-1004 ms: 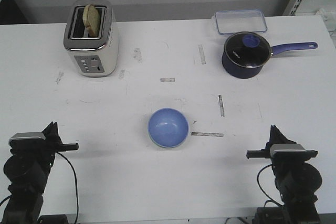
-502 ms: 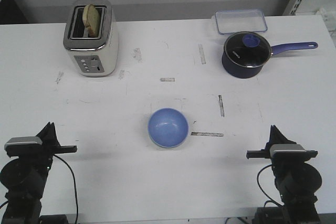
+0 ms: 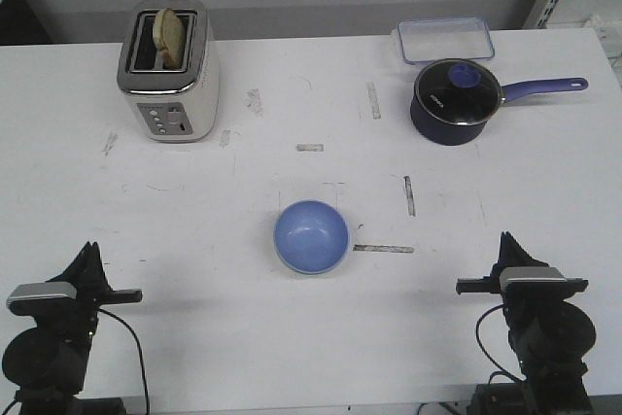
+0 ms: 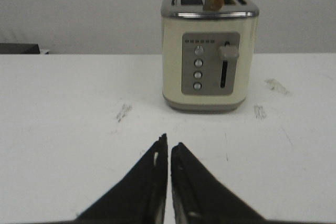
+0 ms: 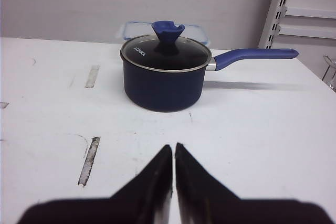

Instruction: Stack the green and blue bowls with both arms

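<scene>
The light blue bowl (image 3: 311,236) sits upright in the middle of the white table. A thin pale greenish edge shows under its near rim; no separate green bowl is in view. My left gripper (image 3: 90,248) is shut and empty at the near left, far from the bowl. In the left wrist view (image 4: 169,143) its jaws meet over bare table. My right gripper (image 3: 505,238) is shut and empty at the near right. In the right wrist view (image 5: 174,146) its jaws are also together. The bowl shows in neither wrist view.
A cream toaster (image 3: 168,70) with a bread slice stands at the back left, also in the left wrist view (image 4: 209,51). A navy saucepan (image 3: 457,101) with lid and long handle stands at the back right, before a clear container (image 3: 443,39). Tape marks dot the table.
My left arm has drawn back and down toward the table's near edge. The right arm and the blue bowl have not moved.
</scene>
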{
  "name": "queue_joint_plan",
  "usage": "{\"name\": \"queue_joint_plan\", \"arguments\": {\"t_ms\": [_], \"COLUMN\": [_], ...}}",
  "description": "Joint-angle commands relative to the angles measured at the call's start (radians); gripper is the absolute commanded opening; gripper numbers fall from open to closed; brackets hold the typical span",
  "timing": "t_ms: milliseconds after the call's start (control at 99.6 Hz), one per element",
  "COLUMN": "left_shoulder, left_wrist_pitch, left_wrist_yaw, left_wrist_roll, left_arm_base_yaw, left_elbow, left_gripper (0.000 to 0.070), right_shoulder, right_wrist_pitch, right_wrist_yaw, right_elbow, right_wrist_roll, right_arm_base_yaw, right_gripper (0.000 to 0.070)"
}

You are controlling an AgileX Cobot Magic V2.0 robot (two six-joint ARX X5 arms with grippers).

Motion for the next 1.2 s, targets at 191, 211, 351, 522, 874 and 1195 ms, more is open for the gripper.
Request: {"name": "queue_joint_plan", "arguments": {"t_ms": [191, 211, 351, 522, 874, 1195], "left_shoulder": [-0.163, -0.172, -0.225, -0.225, -0.225, -0.225], "left_wrist_pitch": [0.086, 0.094, 0.217, 0.205, 0.205, 0.205], "left_wrist_yaw": [0.025, 0.025, 0.024, 0.024, 0.024, 0.024], "left_wrist_roll": [-0.002, -0.002, -0.003, -0.003, -0.003, -0.003], "left_arm_base_yaw": [0.001, 0.001, 0.001, 0.000, 0.000, 0.000], "left_elbow": [-0.213, -0.229, -0.377, -0.376, -0.376, -0.376], "left_gripper": [0.0001, 0.0001, 0.0001, 0.0001, 0.0001, 0.0001], "right_shoulder": [0.003, 0.003, 0.003, 0.003, 0.003, 0.003], "right_wrist_pitch": [0.011, 0.010, 0.010, 0.013, 0.014, 0.013], "right_wrist_yaw": [0.001, 0.001, 0.001, 0.001, 0.001, 0.000], "right_elbow": [0.008, 0.008, 0.008, 0.008, 0.008, 0.008], "right_wrist_roll": [0.010, 0.010, 0.010, 0.010, 0.010, 0.010], "right_arm_base_yaw": [0.001, 0.001, 0.001, 0.001, 0.001, 0.001], "right_gripper": [0.0000, 0.0000, 0.0000, 0.0000, 0.0000, 0.0000]}}
